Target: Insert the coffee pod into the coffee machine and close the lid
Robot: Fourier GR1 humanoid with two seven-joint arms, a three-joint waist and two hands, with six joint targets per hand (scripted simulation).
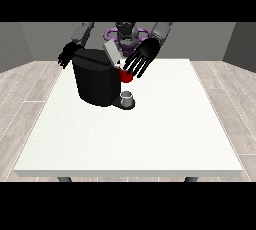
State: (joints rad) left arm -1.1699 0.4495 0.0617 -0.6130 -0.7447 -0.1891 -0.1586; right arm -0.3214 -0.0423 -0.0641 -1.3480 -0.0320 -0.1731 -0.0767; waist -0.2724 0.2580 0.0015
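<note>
The hand at the view's right [144, 56] hangs with fingers spread, holding nothing, the raised lid [112, 53] just beside it; a grey cup sits below it. The pod is in the coffee machine [96, 80], so the lid can be closed

A black coffee machine [97, 81] with a pale grey lid [112, 53] and a red thing at the machine [125, 76] stands on a white table [150, 139], over grey plank flooring [30, 84].
</note>
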